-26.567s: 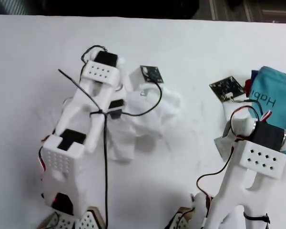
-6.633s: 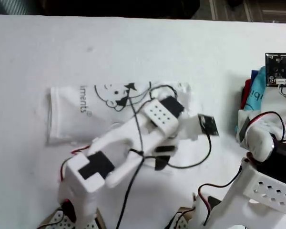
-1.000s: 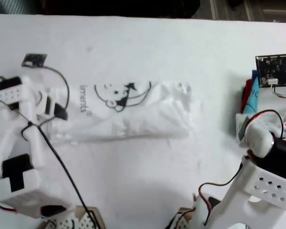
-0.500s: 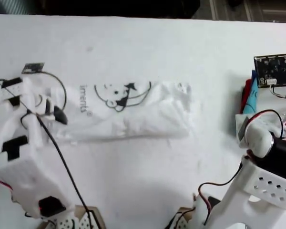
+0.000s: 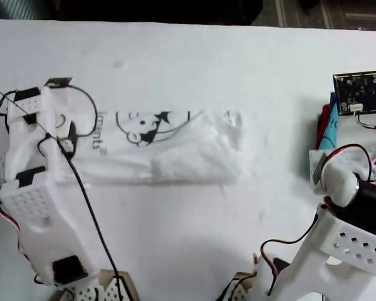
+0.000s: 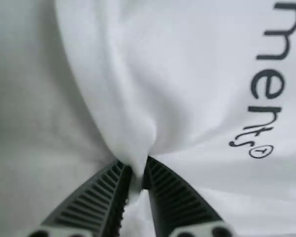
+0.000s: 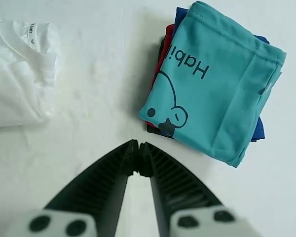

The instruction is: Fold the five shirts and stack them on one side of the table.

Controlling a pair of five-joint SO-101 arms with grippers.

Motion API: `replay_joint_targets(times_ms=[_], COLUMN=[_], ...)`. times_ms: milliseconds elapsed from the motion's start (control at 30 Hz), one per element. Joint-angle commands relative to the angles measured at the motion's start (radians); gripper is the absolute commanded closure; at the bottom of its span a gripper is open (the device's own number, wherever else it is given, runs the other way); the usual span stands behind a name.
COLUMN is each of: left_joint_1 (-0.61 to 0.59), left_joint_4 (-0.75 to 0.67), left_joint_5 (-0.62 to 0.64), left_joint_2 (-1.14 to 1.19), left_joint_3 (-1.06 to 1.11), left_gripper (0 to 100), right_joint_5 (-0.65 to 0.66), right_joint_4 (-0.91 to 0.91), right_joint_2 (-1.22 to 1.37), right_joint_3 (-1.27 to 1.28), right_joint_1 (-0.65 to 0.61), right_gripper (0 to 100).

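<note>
Shirts first, high view: white shirt (image 5: 169, 147) w/ dark cartoon print lies folded as a long strip across the mid desk (image 5: 194, 56), print side up. Left arm (image 5: 34, 207) stands at the strip's left end, left claw (image 5: 67, 139) down on the cloth edge there. Right arm (image 5: 344, 238) sits at the desk's right side, near a stack (image 5: 331, 133) of folded shirts by the right edge; teal, red & blue layers show, and the stack is well apart from the white shirt. Left wrist view: left claw (image 6: 136, 180) is pinching a raised fold of the white shirt (image 6: 187, 74), cloth bunched up between the ribbed fingers (image 6: 170, 197), dark lettering beside the fold. Right wrist view: right claw (image 7: 138, 160) is pressed together w/ nothing in it, over bare desk (image 7: 103, 64). Beyond it is the stack, teal shirt (image 7: 212, 94) w/ dark print on top, red & blue edges poking out under it. One end of the white shirt (image 7: 17, 74) lies off to the side, apart from the stack.
</note>
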Motion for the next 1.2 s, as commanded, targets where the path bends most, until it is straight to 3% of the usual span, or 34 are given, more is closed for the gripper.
replay_joint_targets(times_ms=[0,233,533,900,1167], left_joint_1=[-0.007,0.093,0.348,0.707,0.831], left_joint_4=[0.029,0.129,0.186,0.075,-0.048], left_joint_5=[0.005,0.054,0.161,0.167,0.169], left_joint_2=[-0.03,-0.237,-0.47,-0.49,-0.489], left_joint_3=[-0.058,-0.068,-0.074,-0.075,-0.071], left_gripper=[98,98,98,98,98], right_joint_5=[0.008,0.008,0.008,0.008,0.008], right_joint_4=[-0.007,-0.007,-0.03,-0.03,-0.028], right_joint_2=[-0.012,-0.012,-0.012,-0.012,-0.012], right_joint_3=[-0.003,-0.003,-0.003,-0.003,-0.003], right_joint_1=[0.007,0.002,0.002,0.005,0.002], right_gripper=[98.1,98.1,98.1,98.1,98.1])
